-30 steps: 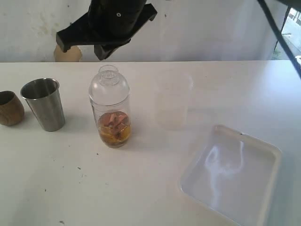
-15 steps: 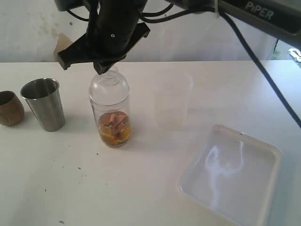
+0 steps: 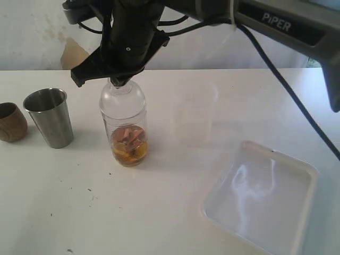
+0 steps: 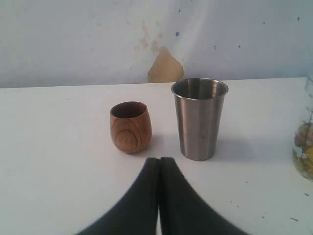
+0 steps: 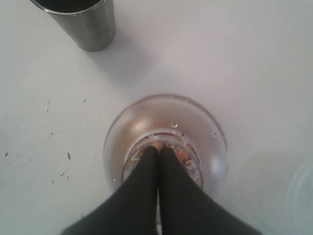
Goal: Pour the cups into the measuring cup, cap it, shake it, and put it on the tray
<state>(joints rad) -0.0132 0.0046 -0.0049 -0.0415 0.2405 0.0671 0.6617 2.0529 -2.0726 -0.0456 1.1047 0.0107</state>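
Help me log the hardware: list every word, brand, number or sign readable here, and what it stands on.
"PiPER": white lettering on the right arm's dark link, in the exterior view.
Measuring cup: no graduation marks or numbers are legible.
Steel tumbler, wooden cup, tray: no text visible.

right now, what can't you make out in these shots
- Exterior view: the knob of the dome lid is hidden behind the right gripper, so contact cannot be told.
- Right wrist view: the shut gripper covers the lid's centre.
- Exterior view: the frosted cup is washed out; contents unreadable.
- Exterior view: the wooden cup is cut by the frame edge.
- Left wrist view: the measuring cup is cut by the frame edge.
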